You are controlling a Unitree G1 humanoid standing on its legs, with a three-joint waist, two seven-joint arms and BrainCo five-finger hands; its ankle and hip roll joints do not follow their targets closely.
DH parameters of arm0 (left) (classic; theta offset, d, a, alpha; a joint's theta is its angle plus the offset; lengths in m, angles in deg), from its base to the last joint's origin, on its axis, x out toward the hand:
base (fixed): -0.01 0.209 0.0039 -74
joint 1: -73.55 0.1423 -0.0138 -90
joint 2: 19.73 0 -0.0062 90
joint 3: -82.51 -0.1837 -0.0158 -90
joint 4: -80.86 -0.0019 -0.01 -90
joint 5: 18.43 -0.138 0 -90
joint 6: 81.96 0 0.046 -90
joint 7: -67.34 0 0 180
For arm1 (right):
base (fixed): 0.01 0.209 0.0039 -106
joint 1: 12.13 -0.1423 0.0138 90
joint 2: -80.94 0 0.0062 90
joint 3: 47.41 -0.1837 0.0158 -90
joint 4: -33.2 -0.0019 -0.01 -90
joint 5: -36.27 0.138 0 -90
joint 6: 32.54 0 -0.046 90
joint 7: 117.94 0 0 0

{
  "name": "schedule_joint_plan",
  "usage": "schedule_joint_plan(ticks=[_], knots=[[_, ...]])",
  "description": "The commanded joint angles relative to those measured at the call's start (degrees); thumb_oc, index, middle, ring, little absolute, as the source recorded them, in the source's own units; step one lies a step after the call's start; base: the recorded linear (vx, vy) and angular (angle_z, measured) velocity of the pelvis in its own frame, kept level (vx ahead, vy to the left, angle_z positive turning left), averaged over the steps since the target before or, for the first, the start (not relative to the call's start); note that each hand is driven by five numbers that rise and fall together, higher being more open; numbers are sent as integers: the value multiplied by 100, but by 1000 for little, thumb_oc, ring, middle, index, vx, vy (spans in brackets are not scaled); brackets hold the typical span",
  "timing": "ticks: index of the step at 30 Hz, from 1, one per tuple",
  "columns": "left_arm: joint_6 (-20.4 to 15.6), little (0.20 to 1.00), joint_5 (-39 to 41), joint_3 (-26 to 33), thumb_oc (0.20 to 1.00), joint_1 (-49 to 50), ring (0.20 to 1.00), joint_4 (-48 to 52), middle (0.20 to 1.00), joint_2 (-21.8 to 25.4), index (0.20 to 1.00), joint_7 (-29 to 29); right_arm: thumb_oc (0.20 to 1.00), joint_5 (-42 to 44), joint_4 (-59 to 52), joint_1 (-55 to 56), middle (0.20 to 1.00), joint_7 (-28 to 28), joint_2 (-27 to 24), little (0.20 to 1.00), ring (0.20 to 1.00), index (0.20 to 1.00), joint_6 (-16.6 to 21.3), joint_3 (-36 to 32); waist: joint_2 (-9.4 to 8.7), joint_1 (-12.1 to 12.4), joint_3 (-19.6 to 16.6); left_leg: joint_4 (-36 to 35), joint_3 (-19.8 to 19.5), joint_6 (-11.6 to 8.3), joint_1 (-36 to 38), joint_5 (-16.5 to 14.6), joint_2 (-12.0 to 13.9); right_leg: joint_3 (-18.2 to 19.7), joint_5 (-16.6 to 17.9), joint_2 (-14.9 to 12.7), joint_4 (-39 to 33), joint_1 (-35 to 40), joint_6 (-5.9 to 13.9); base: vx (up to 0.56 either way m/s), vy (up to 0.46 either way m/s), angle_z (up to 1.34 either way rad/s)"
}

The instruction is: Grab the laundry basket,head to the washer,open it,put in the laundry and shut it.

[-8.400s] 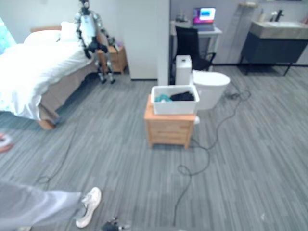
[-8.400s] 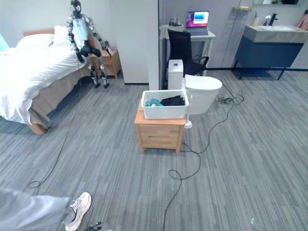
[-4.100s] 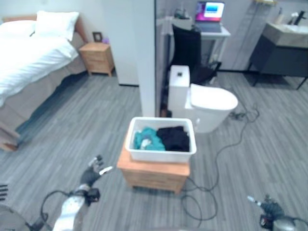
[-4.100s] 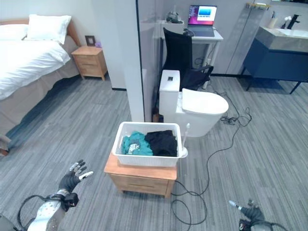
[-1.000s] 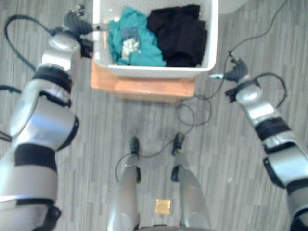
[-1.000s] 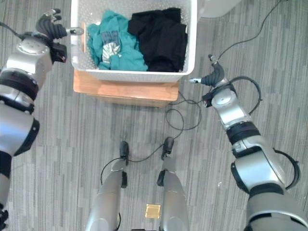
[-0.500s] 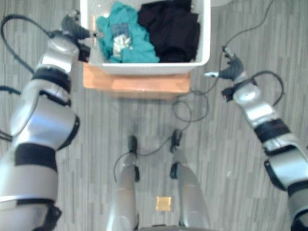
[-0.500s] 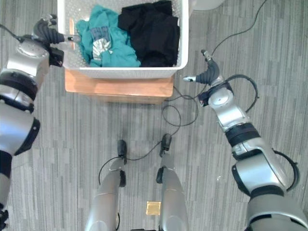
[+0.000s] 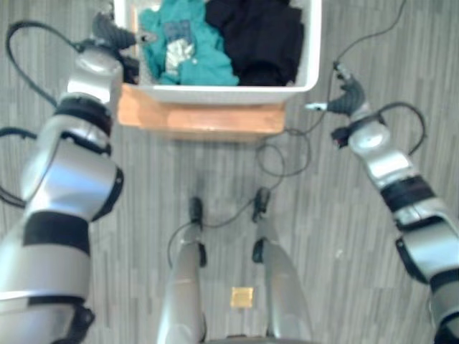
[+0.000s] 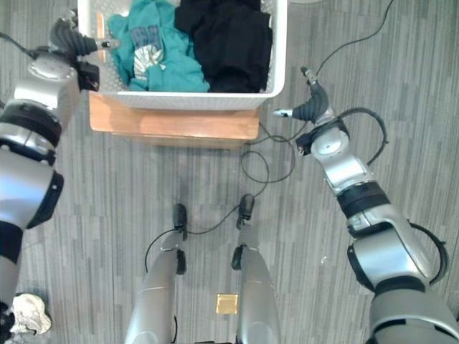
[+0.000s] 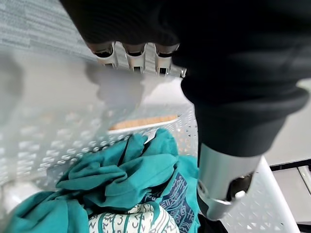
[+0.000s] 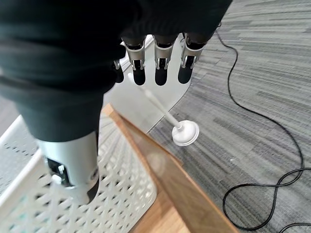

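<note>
On the grey carpeted floor, a low light-wood cabinet at 12 o'clock carries the white perforated plastic laundry basket, which holds crumpled teal clothing and black clothing. The right hand hangs just off the basket's 3 o'clock corner, fingers straight and thumb apart, gripping nothing. At 10 o'clock, the left hand sits at the basket's side with its thumb inside the wall; whether it clamps the rim I cannot tell.

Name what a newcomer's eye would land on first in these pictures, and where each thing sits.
A white laundry basket holding teal clothes and black clothes sits on a small wooden cabinet straight ahead. The left hand is at the basket's left wall, thumb over the rim, and the right hand hangs beside its right end, fingers straight.
</note>
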Motion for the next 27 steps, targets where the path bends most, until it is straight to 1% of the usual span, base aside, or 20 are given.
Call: schedule_joint_plan(ticks=[1, 3, 4, 5, 6, 7, 8, 9, 10, 11, 14, 15, 16, 17, 18, 21, 22, 23, 24, 27], knots=[[-214, 1000, 20, 158, 1000, -160, 1000, -282, 1000, -299, 1000, -41, 1000, -180, -336, 42, 1000, -161, -245, 1000, 1000, 1000, 276, -308, 128, -83, 33, -122, 70, 97, 219, -310, -48, -8, -504, -277, 122, 786, 521, -63, 9, 1], [-226, 1000, 36, 188, 1000, -160, 1000, -262, 1000, -303, 1000, -81, 1000, -210, -394, 137, 1000, -143, -262, 1000, 1000, 1000, 278, -329, 124, -81, 22, -138, 63, 102, 231, -313, -49, -3, -503, -277, 118, 788, 528, 25, -8, 0], [-237, 1000, 73, 190, 1000, -228, 1000, -243, 1000, -264, 1000, -139, 1000, -224, -403, 189, 1000, -118, -246, 1000, 1000, 1000, 272, -319, 139, -74, -41, -166, -6, 72, 302, -452, -34, 76, -595, -234, 114, 837, 583, 97, -17, -1], [-237, 1000, 73, 188, 1000, -231, 1000, -245, 1000, -265, 1000, -139, 1000, -226, -405, 191, 1000, -117, -245, 1000, 1000, 1000, 271, -322, 136, -73, -42, -167, -4, 72, 301, -452, -34, 78, -595, -234, 115, 835, 584, 0, 0, 0], [-224, 1000, 29, 128, 1000, -337, 1000, -261, 1000, -185, 1000, -166, 1000, -245, -455, 213, 1000, -79, -225, 1000, 1000, 1000, 278, -271, 117, -97, -12, -147, 61, 109, 257, -320, -51, 36, -504, -264, 138, 782, 529, 0, 0, 0], [-222, 1000, 30, 123, 1000, -344, 1000, -267, 1000, -179, 1000, -164, 1000, -246, -454, 207, 1000, -77, -220, 1000, 1000, 1000, 276, -269, 132, -91, -50, -171, -5, 75, 318, -456, -30, 102, -604, -226, 130, 831, 577, 0, 0, 0], [-206, 1000, -46, 80, 1000, -369, 1000, -339, 1000, -98, 1000, -172, 1000, -245, -522, 231, 1000, -59, -207, 1000, 1000, 1000, 296, -264, 132, -111, -59, -171, 5, 76, 327, -461, -32, 112, -608, -217, 130, 828, 578, 0, 0, 0], [-210, 1000, -46, 80, 1000, -369, 1000, -342, 1000, -100, 1000, -169, 1000, -246, -529, 238, 1000, -61, -208, 1000, 1000, 1000, 294, -268, 112, -120, -19, -147, 71, 110, 266, -325, -54, 47, -510, -257, 141, 778, 530, -73, 12, -1], [-214, 1000, -53, 95, 1000, -350, 1000, -374, 1000, -73, 1000, -168, 1000, -238, -556, 244, 1000, -63, -217, 1000, 1000, 1000, 309, -278, 106, -124, -20, -156, 65, 111, 265, -325, -56, 53, -509, -252, 140, 775, 532, 0, 0, 0], [-204, 1000, -87, 109, 1000, -332, 1000, -400, 1000, -64, 1000, -169, 1000, -252, -616, 264, 1000, -44, -233, 1000, 1000, 1000, 321, -276, 113, -128, -59, -195, -15, 80, 327, -458, -36, 133, -610, -204, 128, 803, 578, 84, -13, -3], [-209, 1000, -132, 114, 1000, -331, 1000, -416, 1000, -97, 1000, -198, 1000, -254, -674, 258, 1000, -54, -270, 1000, 1000, 1000, 331, -289, 95, -144, -53, -198, -11, 74, 318, -470, -18, 150, -615, -187, 130, 782, 576, 29, -8, -1], [-211, 1000, -137, 104, 1000, -367, 1000, -407, 1000, -122, 1000, -217, 1000, -241, -708, 245, 1000, -73, -284, 1000, 1000, 1000, 345, -294, 84, -161, -44, -201, -22, 73, 308, -465, -13, 157, -612, -180, 131, 765, 576, -88, 5, 0], [-212, 1000, -190, 68, 1000, -433, 1000, -397, 1000, -133, 1000, -244, 1000, -235, -747, 223, 1000, -98, -312, 1000, 1000, 1000, 362, -315, 51, -191, -4, -186, 39, 108, 222, -304, -40, 101, -495, -217, 135, 685, 532, -92, 4, 1], [-207, 1000, -263, 24, 1000, -489, 1000, -401, 1000, -125, 1000, -274, 1000, -222, -790, 207, 1000, -130, -321, 1000, 1000, 1000, 390, -335, 39, -213, -10, -192, 32, 112, 202, -296, -41, 112, -484, -211, 130, 659, 537, 0, 0, 0], [-198, 1000, -299, 7, 1000, -503, 1000, -414, 1000, -111, 1000, -282, 1000, -214, -805, 196, 1000, -151, -321, 1000, 1000, 1000, 405, -359, 52, -216, -55, -226, -38, 83, 261, -428, -14, 185, -577, -169, 116, 699, 589, 75, -5, 1], [-194, 1000, -363, -3, 1000, -511, 1000, -450, 1000, -154, 1000, -327, 1000, -157, -861, 169, 1000, -272, -297, 1000, 1000, 1000, 447, -485, 38, -233, -71, -247, -40, 97, 257, -428, -11, 206, -567, -161, 118, 675, 597, -3, 7, -2], [-189, 1000, -367, 9, 1000, -496, 1000, -458, 1000, -203, 1000, -347, 1000, -93, -893, 151, 1000, -332, -263, 1000, 1000, 1000, 485, -546, 20, -242, -44, -217, 20, 135, 197, -298, -34, 151, -479, -198, 138, 626, 542, -90, 26, -11], [-174, 1000, -392, 3, 1000, -467, 1000, -512, 1000, -294, 1000, -387, 1000, 11, -893, 14, 1000, -435, -209, 1000, 1000, 1000, 532, -588, 22, -229, -69, -212, 6, 146, 211, -312, -44, 154, -488, -197, 159, 638, 539, -9, 14, -11], [-172, 1000, -392, 1, 1000, -472, 1000, -515, 1000, -290, 1000, -388, 1000, 12, -890, 6, 1000, -434, -206, 1000, 1000, 1000, 532, -585, 41, -222, -108, -238, -61, 116, 271, -445, -24, 221, -585, -160, 148, 687, 586, 67, 8, -5], [-160, 1000, -378, -21, 1000, -503, 1000, -540, 1000, -343, 1000, -424, 1000, 80, -763, -335, 1000, -564, -150, 1000, 1000, 1000, 530, -492, 31, -203, -115, -225, -55, 120, 280, -451, -33, 243, -567, -156, 153, 687, 595, -9, 10, -1]])
